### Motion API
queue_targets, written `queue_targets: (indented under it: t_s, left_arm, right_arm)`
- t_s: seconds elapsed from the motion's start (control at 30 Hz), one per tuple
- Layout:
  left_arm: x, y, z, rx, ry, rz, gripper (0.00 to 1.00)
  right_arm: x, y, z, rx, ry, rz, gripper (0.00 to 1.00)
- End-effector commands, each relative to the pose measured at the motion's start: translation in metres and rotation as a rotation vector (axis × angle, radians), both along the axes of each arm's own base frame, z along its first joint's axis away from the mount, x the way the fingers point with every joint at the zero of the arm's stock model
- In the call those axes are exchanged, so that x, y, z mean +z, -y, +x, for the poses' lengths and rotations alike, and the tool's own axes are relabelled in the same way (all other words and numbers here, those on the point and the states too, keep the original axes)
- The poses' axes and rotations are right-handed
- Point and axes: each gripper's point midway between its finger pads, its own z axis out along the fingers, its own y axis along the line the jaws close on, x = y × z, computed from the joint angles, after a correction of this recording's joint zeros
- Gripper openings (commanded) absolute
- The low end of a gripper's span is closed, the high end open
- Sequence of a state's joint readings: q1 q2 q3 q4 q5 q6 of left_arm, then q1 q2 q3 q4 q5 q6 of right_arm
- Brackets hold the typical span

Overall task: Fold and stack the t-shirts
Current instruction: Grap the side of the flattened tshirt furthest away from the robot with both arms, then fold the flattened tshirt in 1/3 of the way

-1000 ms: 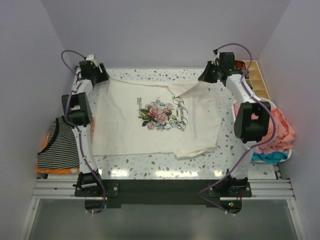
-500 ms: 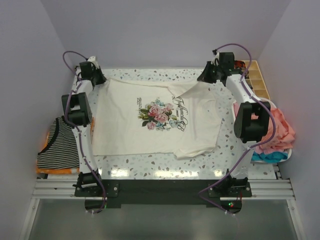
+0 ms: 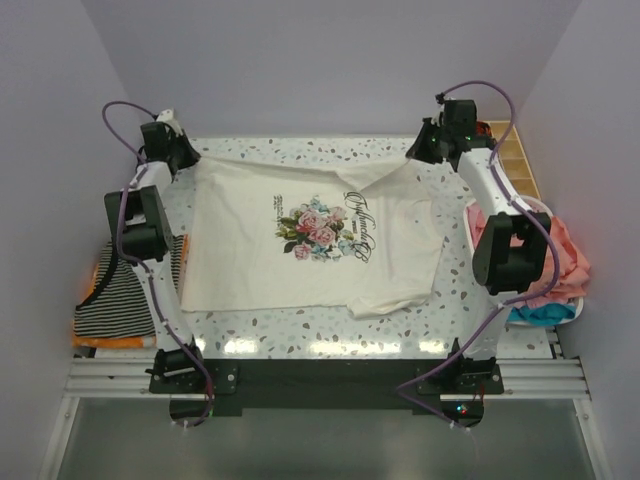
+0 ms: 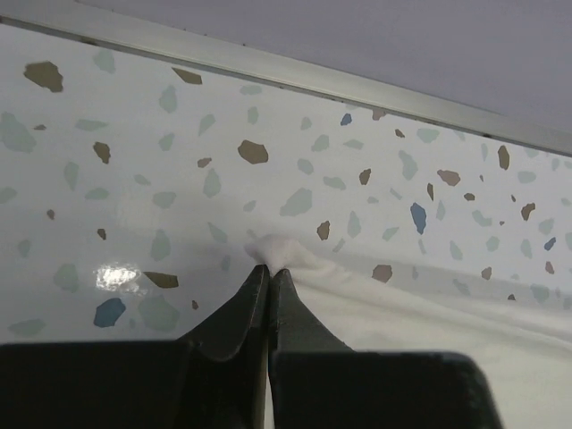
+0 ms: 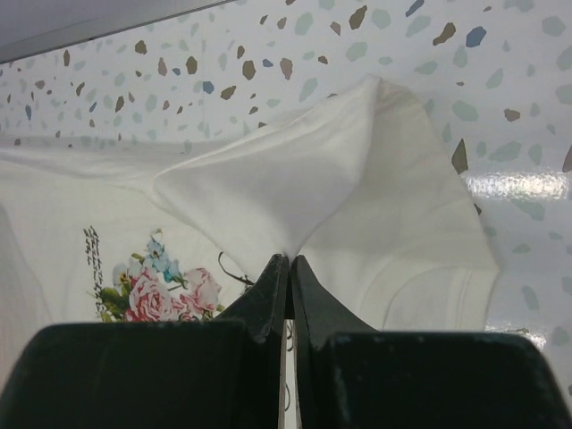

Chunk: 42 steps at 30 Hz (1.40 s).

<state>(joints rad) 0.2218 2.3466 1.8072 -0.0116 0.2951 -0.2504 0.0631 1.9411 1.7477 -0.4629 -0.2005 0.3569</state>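
A cream t-shirt (image 3: 300, 265) with a pink-rose print (image 3: 316, 230) lies spread on the speckled table, its right sleeve folded in over the chest. At the far left corner, my left gripper (image 3: 186, 160) (image 4: 269, 268) is shut on a pinch of the shirt's edge (image 4: 281, 252). My right gripper (image 3: 418, 158) (image 5: 290, 257) is shut on the folded cloth (image 5: 268, 183) at the far right, holding it slightly raised. A black-and-white striped t-shirt (image 3: 120, 295) lies on an orange one (image 3: 110, 343) at the left edge.
A coral-pink t-shirt (image 3: 562, 255) and a blue one (image 3: 545, 313) are heaped at the right edge. A compartmented wooden tray (image 3: 515, 160) stands at the far right corner. Walls close in the table on three sides.
My left gripper has shut on the shirt's far left corner and drawn it outward to the left. The right arm has shifted slightly right, still gripping.
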Motion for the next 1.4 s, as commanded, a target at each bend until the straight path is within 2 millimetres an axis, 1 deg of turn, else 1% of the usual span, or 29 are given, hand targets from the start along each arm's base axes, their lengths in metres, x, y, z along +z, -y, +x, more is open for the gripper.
queue_targets:
  t_s: [0.0, 0.13, 0.17, 0.23, 0.27, 0.33, 0.37, 0.4, 0.43, 0.47, 0.5, 0.53, 0.57, 0.6, 0.63, 0.67, 0.7, 0.77, 0.83, 0.87, 0.9, 0.97, 1.0, 1.03, 1.07, 1.1, 1.2, 1.27, 1.37]
  left_arm:
    - [0.067, -0.02, 0.006, 0.031, 0.161, 0.027, 0.0]
    - [0.079, -0.018, 0.004, 0.019, 0.205, 0.011, 0.0]
    - [0.085, -0.019, 0.003, 0.019, 0.215, 0.009, 0.0]
    - [0.086, -0.018, -0.001, 0.02, 0.212, -0.002, 0.0]
    - [0.09, -0.017, -0.002, 0.021, 0.216, -0.002, 0.0]
    - [0.086, -0.016, -0.008, 0.024, 0.198, -0.018, 0.0]
    - [0.092, -0.016, -0.011, 0.023, 0.205, -0.022, 0.0]
    - [0.085, -0.013, -0.016, 0.022, 0.187, -0.044, 0.0]
    - [0.084, -0.011, -0.019, 0.018, 0.181, -0.052, 0.0]
    - [0.088, -0.008, -0.022, 0.011, 0.181, -0.059, 0.0]
    - [0.082, -0.006, -0.028, 0.011, 0.157, -0.073, 0.0]
    - [0.082, -0.004, -0.031, 0.011, 0.149, -0.078, 0.0]
    - [0.088, -0.003, -0.034, 0.012, 0.151, -0.079, 0.0]
    - [0.083, -0.002, -0.04, 0.014, 0.13, -0.086, 0.0]
    - [0.083, -0.001, -0.043, 0.014, 0.127, -0.087, 0.0]
    - [0.09, -0.001, -0.046, 0.016, 0.134, -0.086, 0.0]
    - [0.087, 0.003, -0.051, 0.005, 0.13, -0.092, 0.0]
    - [0.093, 0.005, -0.056, 0.002, 0.142, -0.094, 0.01]
    - [0.087, 0.006, -0.063, 0.007, 0.12, -0.098, 0.03]
    - [0.09, 0.006, -0.064, 0.009, 0.119, -0.101, 0.03]
    - [0.086, 0.012, -0.069, -0.007, 0.108, -0.123, 0.03]
    - [0.086, 0.016, -0.074, -0.017, 0.101, -0.142, 0.03]
    - [0.077, 0.019, -0.081, -0.013, 0.07, -0.159, 0.03]
    - [0.074, 0.019, -0.085, -0.009, 0.051, -0.166, 0.03]
    - [0.073, 0.02, -0.089, -0.005, 0.039, -0.168, 0.03]
    - [0.064, 0.021, -0.096, 0.006, -0.001, -0.174, 0.03]
    - [0.046, 0.021, -0.114, 0.04, -0.089, -0.181, 0.02]
    - [0.038, 0.02, -0.121, 0.056, -0.117, -0.172, 0.03]
    - [0.026, 0.011, -0.128, 0.108, -0.168, -0.139, 0.04]
  right_arm:
    - [0.029, 0.015, -0.003, -0.043, 0.06, -0.049, 0.0]
    - [0.03, 0.013, -0.006, -0.03, 0.043, -0.041, 0.0]
    - [0.029, 0.012, -0.008, -0.028, 0.029, -0.034, 0.0]
    - [0.026, 0.011, -0.011, -0.028, 0.014, -0.028, 0.0]
    - [0.026, 0.01, -0.014, -0.032, 0.0, -0.021, 0.0]
    - [0.024, 0.011, -0.017, -0.044, -0.019, -0.014, 0.0]
    - [0.023, 0.011, -0.021, -0.049, -0.037, -0.012, 0.0]
    - [0.021, 0.01, -0.023, -0.05, -0.047, -0.006, 0.0]
    - [0.019, 0.01, -0.026, -0.056, -0.06, 0.0, 0.0]
    - [0.019, 0.01, -0.03, -0.059, -0.069, 0.004, 0.0]
    - [0.017, 0.011, -0.033, -0.064, -0.08, 0.002, 0.0]
    - [0.013, 0.013, -0.036, -0.071, -0.094, -0.008, 0.0]
    - [0.009, 0.015, -0.04, -0.077, -0.111, -0.019, 0.0]
    - [0.009, 0.017, -0.042, -0.08, -0.114, -0.024, 0.0]
    - [0.005, 0.016, -0.045, -0.075, -0.127, -0.025, 0.0]
    - [0.005, 0.015, -0.048, -0.07, -0.132, -0.019, 0.0]
    - [0.005, 0.014, -0.05, -0.067, -0.132, -0.014, 0.0]
    - [0.004, 0.011, -0.054, -0.063, -0.136, 0.003, 0.0]
    - [0.004, 0.011, -0.06, -0.063, -0.142, 0.007, 0.0]
    - [0.004, 0.011, -0.063, -0.063, -0.148, 0.007, 0.0]
    - [0.005, 0.01, -0.065, -0.062, -0.146, 0.01, 0.0]
    - [0.008, 0.011, -0.072, -0.062, -0.147, 0.012, 0.0]
    - [0.01, 0.011, -0.074, -0.062, -0.148, 0.012, 0.0]
    - [0.007, 0.011, -0.078, -0.06, -0.156, 0.011, 0.0]
    - [0.01, 0.011, -0.081, -0.06, -0.153, 0.009, 0.0]
    - [0.009, 0.012, -0.083, -0.063, -0.156, 0.005, 0.0]
    - [0.0, 0.014, -0.092, -0.069, -0.185, -0.006, 0.0]
    - [-0.011, 0.016, -0.098, -0.072, -0.214, -0.015, 0.0]
    - [-0.03, 0.018, -0.106, -0.079, -0.261, -0.027, 0.0]
